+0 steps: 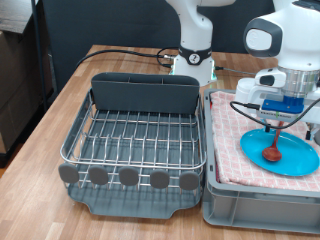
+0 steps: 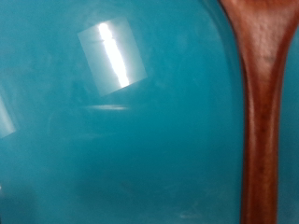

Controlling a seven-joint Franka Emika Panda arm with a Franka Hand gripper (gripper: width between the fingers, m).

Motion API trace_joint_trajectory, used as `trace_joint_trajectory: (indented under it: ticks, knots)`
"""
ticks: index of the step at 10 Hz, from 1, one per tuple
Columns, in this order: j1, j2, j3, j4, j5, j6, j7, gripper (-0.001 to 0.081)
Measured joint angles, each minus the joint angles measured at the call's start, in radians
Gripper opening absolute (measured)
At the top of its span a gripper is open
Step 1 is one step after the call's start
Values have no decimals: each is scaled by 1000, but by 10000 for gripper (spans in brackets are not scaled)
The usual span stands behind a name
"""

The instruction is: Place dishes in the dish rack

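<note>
gripper: my two-finger gripper sits low over the round light-blue plate, right at the handle top of the small brown wooden spoon; it's wide open, not gripping the handle
spoon: bowl end rests on the plate, handle stands up towards my hand; the wrist view shows the brown handle close up against the blue plate surface
plate: lies flat on the red-checked cloth, which lines the grey plastic crate; crate is just beside the rack, on the exterior view's right of it
dish rack: silver wire rack on a dark grey tray, no dishes visible in it
utensil bin: tall grey bin at the rack's back edge
discs: row of round grey discs along the rack's front edge
table: wooden tabletop under the rack and crate
</note>
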Motion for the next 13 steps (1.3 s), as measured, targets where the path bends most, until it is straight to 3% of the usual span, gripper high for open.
trace_joint_trajectory:
  ticks: [5, 6, 7, 9, 10, 11, 13]
  knots:
    - [53, 26, -43, 1, -38, 8, 73, 803]
    - [62, 27, -48, 1, -42, 8, 82, 579]
    - [68, 27, -52, 1, -43, 9, 87, 579]
    - [75, 28, -55, 1, -44, 13, 94, 223]
    - [75, 28, -55, 1, -44, 15, 94, 223]
    - [75, 28, -54, 1, -42, 15, 94, 87]
    - [68, 26, -45, 1, -31, 15, 90, 89]
